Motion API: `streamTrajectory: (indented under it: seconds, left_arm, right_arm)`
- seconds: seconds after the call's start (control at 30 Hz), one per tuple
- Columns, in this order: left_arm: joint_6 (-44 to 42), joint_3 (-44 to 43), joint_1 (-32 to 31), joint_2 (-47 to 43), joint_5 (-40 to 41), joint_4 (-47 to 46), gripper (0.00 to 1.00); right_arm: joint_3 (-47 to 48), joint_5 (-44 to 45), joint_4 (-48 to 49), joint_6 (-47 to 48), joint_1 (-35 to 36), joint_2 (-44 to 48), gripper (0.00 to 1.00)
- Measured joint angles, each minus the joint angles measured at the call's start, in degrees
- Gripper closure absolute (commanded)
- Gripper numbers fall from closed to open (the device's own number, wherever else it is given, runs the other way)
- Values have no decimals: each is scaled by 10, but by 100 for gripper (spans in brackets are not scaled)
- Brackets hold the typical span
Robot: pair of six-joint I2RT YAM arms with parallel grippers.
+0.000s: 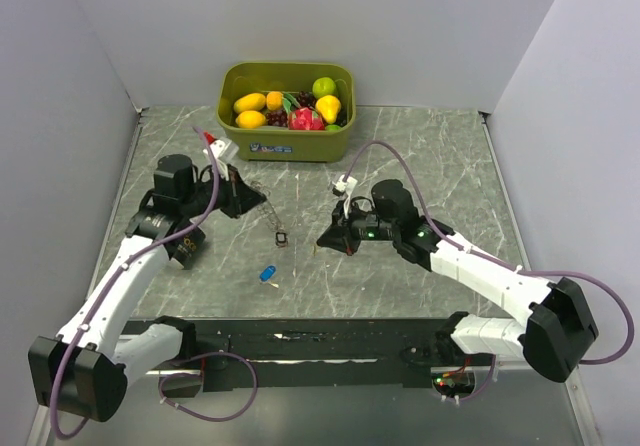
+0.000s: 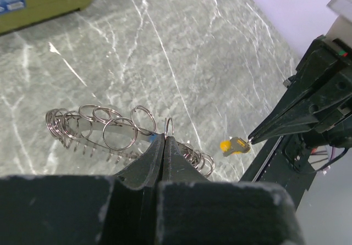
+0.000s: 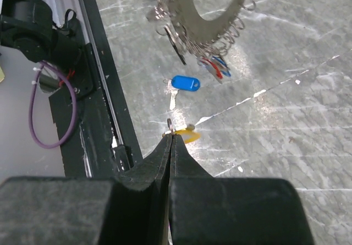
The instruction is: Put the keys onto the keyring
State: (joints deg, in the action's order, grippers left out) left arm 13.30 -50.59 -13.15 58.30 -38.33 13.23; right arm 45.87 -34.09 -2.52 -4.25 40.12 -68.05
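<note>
While the left gripper (image 1: pixel 243 197) is sitting at the middle left of the overhead view, its jaws are pressing together on one small split ring (image 2: pixel 169 126) of the keyring (image 1: pixel 270 214). The rest of that floppy loop is hanging down and to the right, ending in a small dark tag (image 1: pixel 282 237). Whether the tag is touching the tabletop (image 1: pixel 450 166) cannot be told.

From the left wrist, the keyring's long axis is running across the frame to the left of the closed tips, and the pinched ring is standing upright just above them.

Below the tag, a blue key (image 1: pixel 267 274) is lying loose on the tabletop, toward the bottom of the frame and between the two arms.

Further right, the right gripper (image 1: pixel 323 239) is pointing leftward at the keyring. Its jaws are shutting on the tiny ring of a yellow key (image 3: pixel 190 137), whose head is poking out to the right of the tips in the right wrist view.

The held ring is lying up and to the left of the yellow key along a slanted line, so the coming move is probably calling for the left arm to travel rightward and down toward the yellow key. The blue key is lying below that line. The green bin (image 1: pixel 290 146) of toy fruit (image 1: pixel 300 116) is standing well apart at the top centre.
</note>
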Motion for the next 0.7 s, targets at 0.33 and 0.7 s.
streamTrajectory:
  seconds: [0.33,0.7]
  left_arm:
    - [-17,-10,-103,29,47,32,99]
    - [-51,-45,-218,80,91,63,99]
  right_arm:
    - [-6,-3,-3,23,-5,26,100]
    - [-3,-19,-16,42,-6,29,100]
